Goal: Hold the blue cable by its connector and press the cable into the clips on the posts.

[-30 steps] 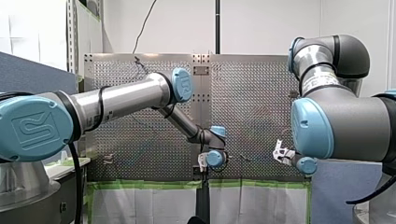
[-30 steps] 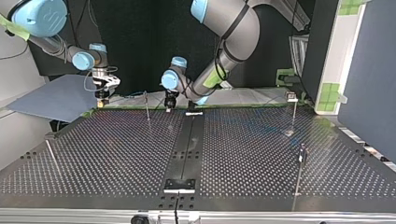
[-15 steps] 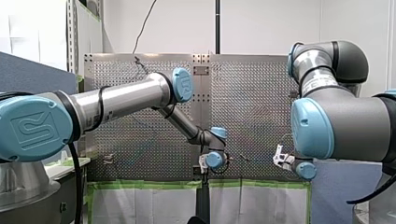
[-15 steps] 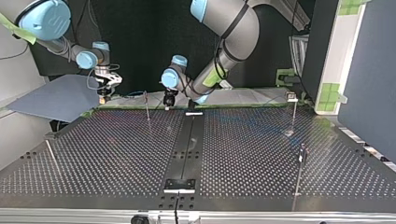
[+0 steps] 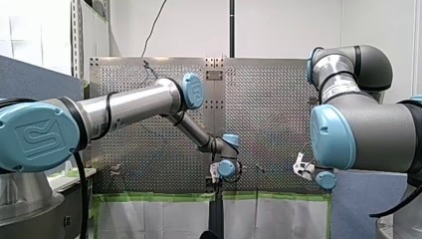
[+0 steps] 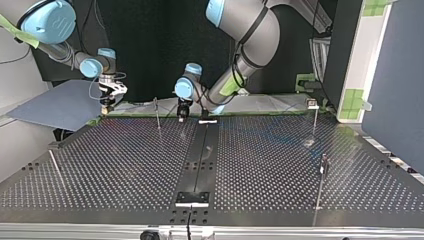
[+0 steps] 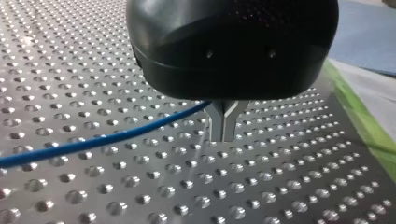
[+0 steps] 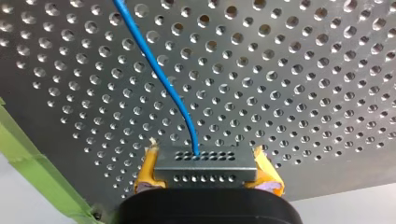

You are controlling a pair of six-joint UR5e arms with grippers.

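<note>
Grips connector (image 8: 205, 168) in right jaws, yellow pads (image 8: 268, 175) closed on its two ends. Sends blue cable (image 8: 163, 70) straight ahead from those jaws, long axis running away over the counter (image 8: 303, 93). Passes a thin post (image 6: 157, 117) standing between the arms. Ends farther along at left jaws, metal fingers (image 7: 223, 122) shut, seemingly pinching the cable. Probably calls for lowering that span onto the post.
</note>
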